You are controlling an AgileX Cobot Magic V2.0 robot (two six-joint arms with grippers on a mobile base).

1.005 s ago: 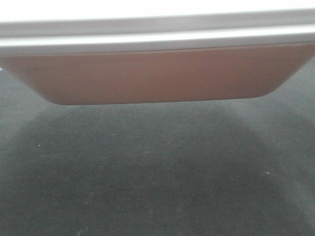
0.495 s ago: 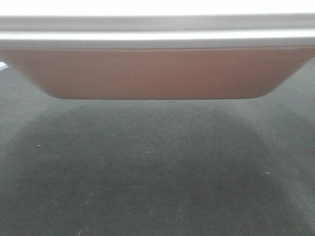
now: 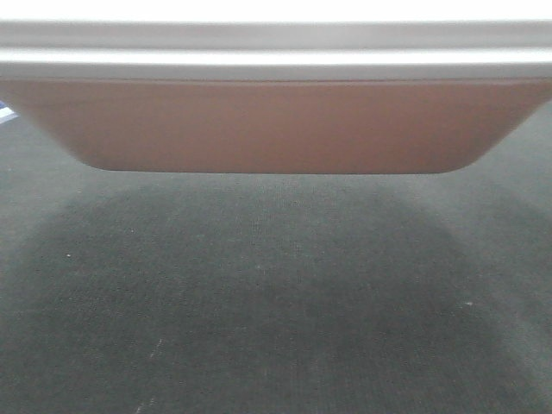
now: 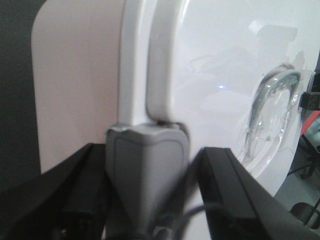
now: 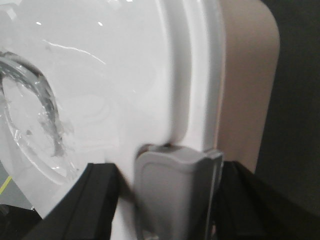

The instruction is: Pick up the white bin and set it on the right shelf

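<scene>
The white bin point(image 3: 276, 125) hangs level above the dark floor and fills the top of the front view, its pinkish wall under a pale lid rim point(image 3: 276, 53). In the left wrist view my left gripper point(image 4: 147, 167) is shut on the bin's end, its black fingers point(image 4: 87, 175) on either side of a grey latch point(image 4: 145, 155). The glossy lid point(image 4: 215, 60) with its recessed handle point(image 4: 275, 107) lies to the right. My right gripper point(image 5: 170, 192) is shut on the opposite end round another grey latch point(image 5: 172, 182). The right shelf is out of view.
Dark carpet point(image 3: 276, 302) lies below the bin and carries its shadow. A red and black frame point(image 4: 311, 117) shows at the right edge of the left wrist view. A pale floor strip with a yellow line point(image 5: 5, 186) shows beyond the lid.
The bin was tilted, left end lower, a second ago. It has levelled out and risen slightly. Both grippers keep their hold.
</scene>
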